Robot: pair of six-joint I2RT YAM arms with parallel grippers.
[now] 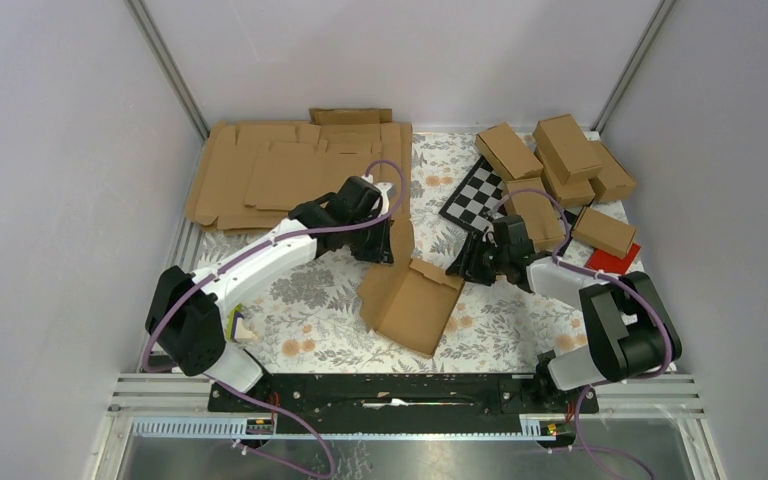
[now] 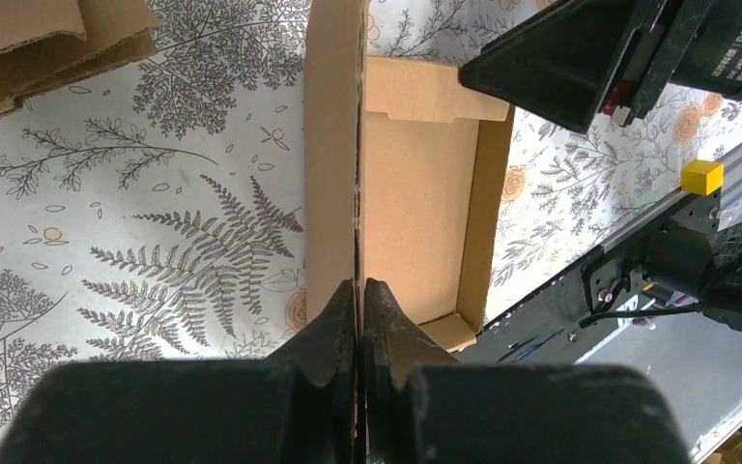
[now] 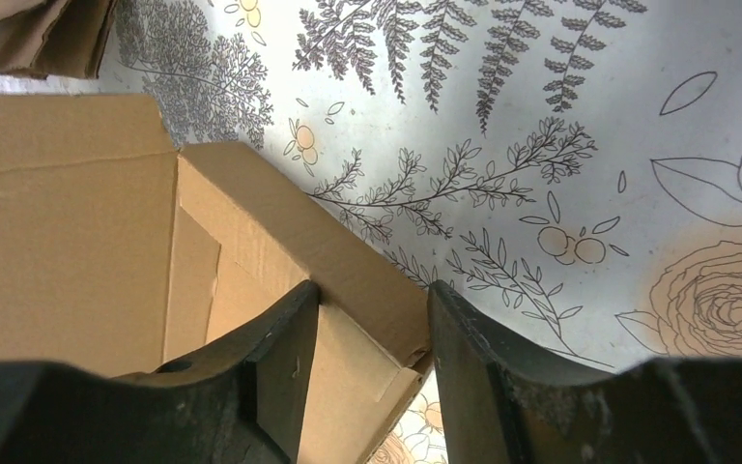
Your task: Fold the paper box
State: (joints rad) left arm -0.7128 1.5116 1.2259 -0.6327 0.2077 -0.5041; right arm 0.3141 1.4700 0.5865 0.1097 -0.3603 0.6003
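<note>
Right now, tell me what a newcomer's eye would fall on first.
The half-folded paper box in the middle, one flap pinched and raised by the left tool while the right tool straddles its side wall. Next, the pile of flat cardboard blanks far left and the folded cartons far right.

White lettering reading "DAMIAO" stands on the black motor housing (image 2: 734, 43) of the right arm, caught by the left wrist camera in the upper right corner of its view. A second, smaller line of white characters runs beneath the brand name on the same housing, too small to make out. It is the only wording legible across the three views.
</note>
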